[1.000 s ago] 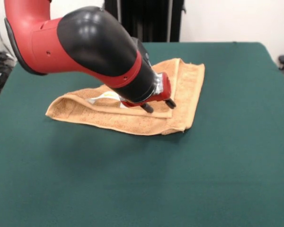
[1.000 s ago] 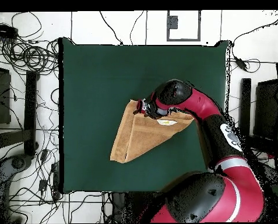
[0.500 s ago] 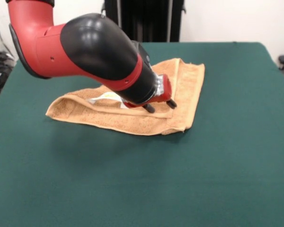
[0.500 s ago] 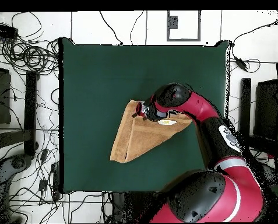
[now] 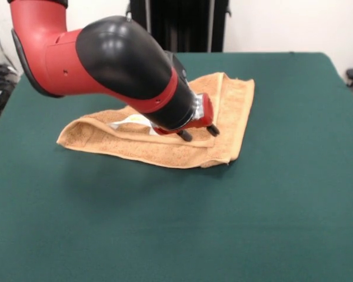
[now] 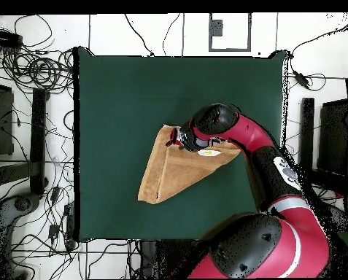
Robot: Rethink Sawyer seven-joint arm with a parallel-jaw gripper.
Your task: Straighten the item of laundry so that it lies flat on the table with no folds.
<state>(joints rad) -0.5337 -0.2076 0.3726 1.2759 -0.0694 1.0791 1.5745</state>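
Note:
The orange-tan towel [image 5: 165, 151] lies on the dark green table [image 5: 235, 223], folded over itself into a rough triangle, with one fold edge running across it. Its white label [image 5: 129, 121] shows beside the arm. My gripper [image 5: 199, 133] is low over the towel's upper layer near the fold edge, its two black fingertips [image 5: 185, 135] apart and holding nothing. In the overhead view the towel [image 6: 169, 171] is a triangle on the table [image 6: 118, 102], and the gripper [image 6: 174, 137] is at its upper corner. The arm hides part of the towel.
The red and black arm [image 5: 123, 64] reaches over the towel's left half. A black stand [image 5: 182, 23] rises behind the table. Cables [image 6: 31, 69] and dark equipment lie on the floor around the table.
The arm's bulky link has shifted slightly since a second ago. The gripper stays over the same spot on the towel, and the towel has not moved.

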